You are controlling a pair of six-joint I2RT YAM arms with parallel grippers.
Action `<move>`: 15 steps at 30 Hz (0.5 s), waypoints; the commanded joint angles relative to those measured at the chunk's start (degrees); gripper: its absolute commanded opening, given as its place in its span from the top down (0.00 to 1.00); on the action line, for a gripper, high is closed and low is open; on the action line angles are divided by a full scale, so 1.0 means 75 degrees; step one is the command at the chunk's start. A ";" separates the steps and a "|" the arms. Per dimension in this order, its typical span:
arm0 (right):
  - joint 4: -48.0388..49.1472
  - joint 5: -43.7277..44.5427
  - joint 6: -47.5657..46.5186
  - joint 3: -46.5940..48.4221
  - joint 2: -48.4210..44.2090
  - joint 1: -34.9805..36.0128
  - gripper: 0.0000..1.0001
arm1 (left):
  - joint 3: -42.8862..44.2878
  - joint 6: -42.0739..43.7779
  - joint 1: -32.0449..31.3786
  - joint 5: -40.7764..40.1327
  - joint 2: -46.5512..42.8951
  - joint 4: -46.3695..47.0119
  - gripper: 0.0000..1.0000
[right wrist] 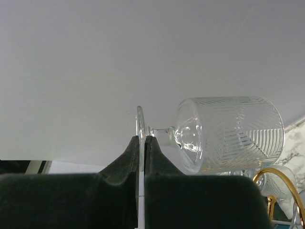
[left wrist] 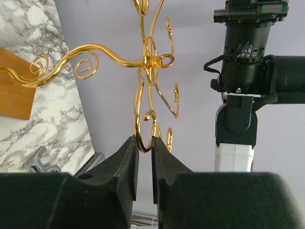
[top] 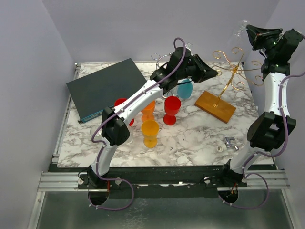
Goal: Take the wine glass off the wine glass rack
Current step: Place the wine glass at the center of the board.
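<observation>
Wine glass (right wrist: 228,133) held clear of rack (left wrist: 153,60)
Right gripper (right wrist: 141,138) pinches its foot; left gripper (left wrist: 145,143) narrow around a rack curl, grip unclear.

The left arm (top: 138,98) and right arm (top: 272,95) have white links, black joints and looping purple cables (top: 178,39).

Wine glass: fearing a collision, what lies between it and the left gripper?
The wine glass rack: in the top view its gold curls stand between the left gripper and the wine glass held by the right gripper.
</observation>
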 commanded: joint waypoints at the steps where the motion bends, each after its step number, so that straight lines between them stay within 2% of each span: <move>1: 0.0468 -0.0331 0.0006 0.0549 -0.0279 0.0035 0.99 | 0.0669 0.0070 0.0124 0.0140 -0.0048 0.0417 0.74; 9: 0.0181 -0.0573 -0.0100 0.0732 -0.0609 0.0032 0.99 | 0.0756 0.0065 0.0229 0.0211 -0.0038 0.0415 0.62; 15: 0.0124 -0.0710 -0.0150 0.0545 -0.1044 0.0035 0.99 | 0.0369 0.0187 0.0235 0.0155 -0.0304 0.0437 0.48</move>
